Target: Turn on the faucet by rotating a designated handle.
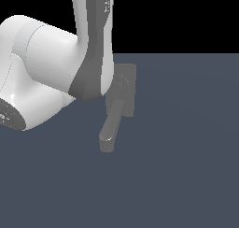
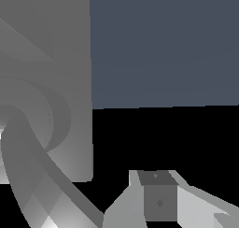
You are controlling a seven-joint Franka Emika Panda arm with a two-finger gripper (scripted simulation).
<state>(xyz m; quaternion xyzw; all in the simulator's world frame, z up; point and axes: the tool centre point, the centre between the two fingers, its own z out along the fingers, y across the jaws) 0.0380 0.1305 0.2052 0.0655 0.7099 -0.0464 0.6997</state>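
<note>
The grey faucet (image 1: 125,94) stands on the floor, its back plate partly behind my arm. Its thick rounded handle (image 1: 110,131) reaches toward the bottom of the exterior view. In the wrist view the back plate (image 2: 70,59) and round hub (image 2: 32,115) fill one side very close up, and a thick curved bar (image 2: 42,185) runs out from the hub. That bar is the handle. Part of my gripper (image 2: 158,201) shows beside this bar, and its jaw gap is not visible.
The white and grey arm (image 1: 93,45) covers the exterior view's left and upper middle. The dark blue-grey floor (image 1: 186,152) spreads around the faucet.
</note>
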